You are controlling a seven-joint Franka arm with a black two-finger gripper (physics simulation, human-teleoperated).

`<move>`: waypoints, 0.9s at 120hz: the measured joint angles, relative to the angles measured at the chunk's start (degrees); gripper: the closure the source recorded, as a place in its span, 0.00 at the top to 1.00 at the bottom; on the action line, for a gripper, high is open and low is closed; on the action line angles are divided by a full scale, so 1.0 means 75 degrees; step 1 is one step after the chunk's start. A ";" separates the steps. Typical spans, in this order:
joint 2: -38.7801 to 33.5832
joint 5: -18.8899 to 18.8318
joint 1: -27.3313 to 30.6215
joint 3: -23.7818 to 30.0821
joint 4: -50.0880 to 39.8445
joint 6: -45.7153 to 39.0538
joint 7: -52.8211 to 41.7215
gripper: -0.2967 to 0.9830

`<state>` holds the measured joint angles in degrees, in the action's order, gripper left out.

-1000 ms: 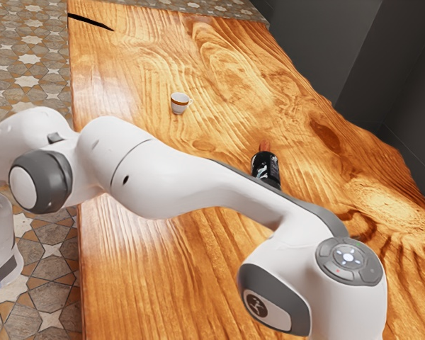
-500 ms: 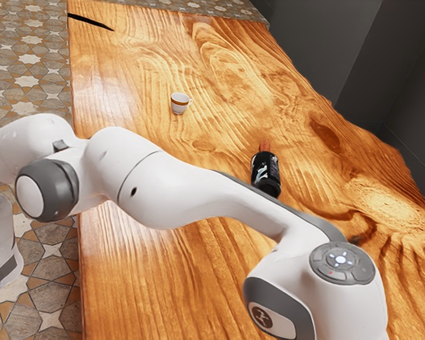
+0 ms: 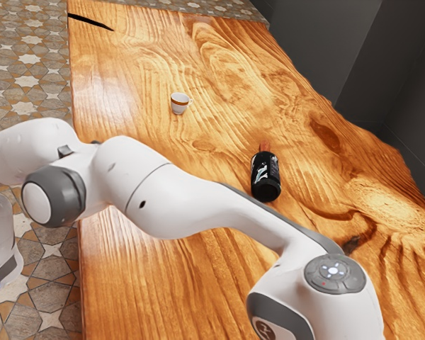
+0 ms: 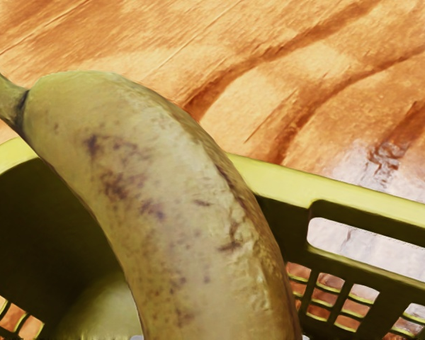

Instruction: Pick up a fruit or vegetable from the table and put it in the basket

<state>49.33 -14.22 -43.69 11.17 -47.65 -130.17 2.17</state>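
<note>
In the exterior view, my arm (image 3: 177, 202) has shifted toward seven o'clock; banana (image 4: 177, 212) overlaps basket (image 4: 326, 190), release probably near. Gripper's opening, hold: can't tell.

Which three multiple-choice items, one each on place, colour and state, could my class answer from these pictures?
1. Where is the banana?
A) Beneath the basket
B) Over the basket
C) Far from the basket

2. What colour is the basket's rim?
A) Yellow-green
B) Bright blue
C) Pink

3. How does the cup stand?
A) Upside down
B) On its side
C) Upright

Key:
1. B: in the wrist view the banana hides part of the rim and the inside below.
2. A: the rim is yellow-green in the wrist view.
3. C: its open mouth faces up in the exterior view.
</note>
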 joint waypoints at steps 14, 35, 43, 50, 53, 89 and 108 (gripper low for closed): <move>-0.0027 0.0029 0.0017 -0.0118 -0.0198 -0.0051 0.0017 0.37; -0.0031 0.0037 0.0056 -0.0136 -0.0240 -0.0055 -0.0029 0.60; -0.0048 0.0039 0.0058 -0.0144 -0.0237 0.0026 -0.0045 0.64; -0.0182 0.0040 0.0066 -0.0150 -0.0208 0.0383 -0.0058 0.67; -0.0265 0.0045 0.0068 -0.0134 -0.0181 0.0659 -0.0063 0.68; -0.3103 0.0837 0.0913 0.0508 -0.0364 0.6289 0.0435 0.74; -0.5599 0.0914 0.2718 -0.0714 -0.2476 0.7526 0.0730 0.75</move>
<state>7.34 -7.36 -23.30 5.81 -66.22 -73.72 7.64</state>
